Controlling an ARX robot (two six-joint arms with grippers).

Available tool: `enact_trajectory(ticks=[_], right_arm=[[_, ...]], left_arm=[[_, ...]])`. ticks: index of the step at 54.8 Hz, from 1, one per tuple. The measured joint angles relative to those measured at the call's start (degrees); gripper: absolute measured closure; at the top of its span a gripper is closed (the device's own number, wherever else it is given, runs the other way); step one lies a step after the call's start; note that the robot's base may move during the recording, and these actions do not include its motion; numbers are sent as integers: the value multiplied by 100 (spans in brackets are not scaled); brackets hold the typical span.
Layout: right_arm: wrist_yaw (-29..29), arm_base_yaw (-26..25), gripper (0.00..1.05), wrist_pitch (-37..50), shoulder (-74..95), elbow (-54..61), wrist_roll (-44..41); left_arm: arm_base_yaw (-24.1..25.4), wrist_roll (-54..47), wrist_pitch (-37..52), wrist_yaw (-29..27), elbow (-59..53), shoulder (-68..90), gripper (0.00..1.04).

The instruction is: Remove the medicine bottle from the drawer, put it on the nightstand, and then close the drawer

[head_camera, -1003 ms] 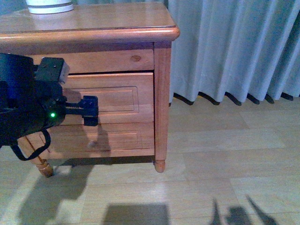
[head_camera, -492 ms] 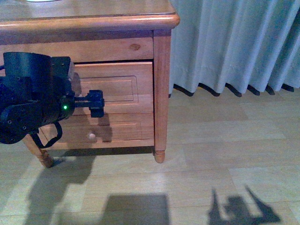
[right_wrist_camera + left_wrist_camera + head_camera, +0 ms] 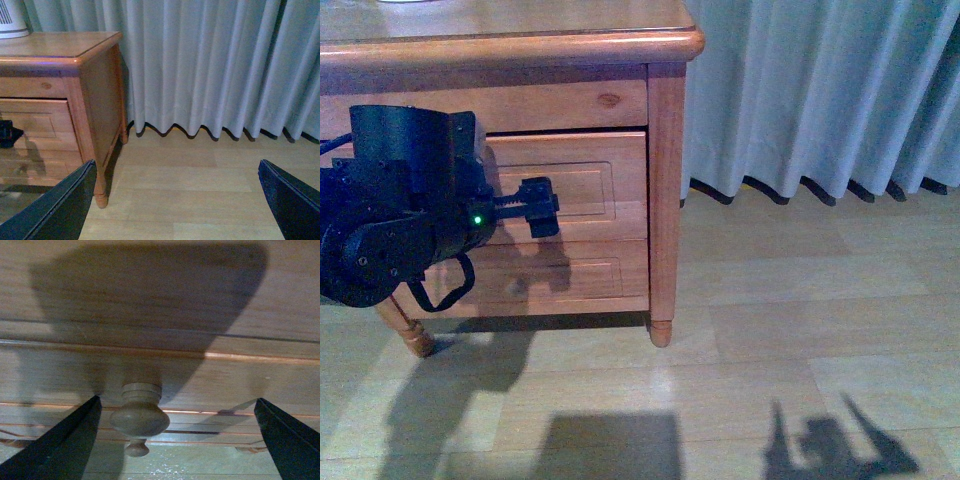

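L claw (image 3: 177,399) spread wide, flanking drawer (image 3: 590,185) knob (image 3: 140,415); R claw (image 3: 176,161) wide too.

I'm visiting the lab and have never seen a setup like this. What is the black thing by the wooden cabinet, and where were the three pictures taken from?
It is a two-armed robot. The front view, from its body, shows the left gripper at the upper drawer of the nightstand. The left wrist camera looks past that open gripper at the drawer's knob, not yet gripped. The right wrist camera shows the right gripper, open and empty, facing curtain and floor. No medicine bottle is visible.
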State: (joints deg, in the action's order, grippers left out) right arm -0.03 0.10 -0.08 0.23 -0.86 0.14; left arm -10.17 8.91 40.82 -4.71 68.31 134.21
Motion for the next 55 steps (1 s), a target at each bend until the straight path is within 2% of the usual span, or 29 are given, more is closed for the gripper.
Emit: enact_trajectory(ticks=[23,40,55], right_arm=[[0,0,7,0,0,0,0],[0,0,7,0,0,0,0],[0,0,7,0,0,0,0]], left_arm=[[72,68,157,-302,-96,-7,77],[55,28,503,-343,-319,-24,78],[-127,17,1228,-494,-1484,-448,78]])
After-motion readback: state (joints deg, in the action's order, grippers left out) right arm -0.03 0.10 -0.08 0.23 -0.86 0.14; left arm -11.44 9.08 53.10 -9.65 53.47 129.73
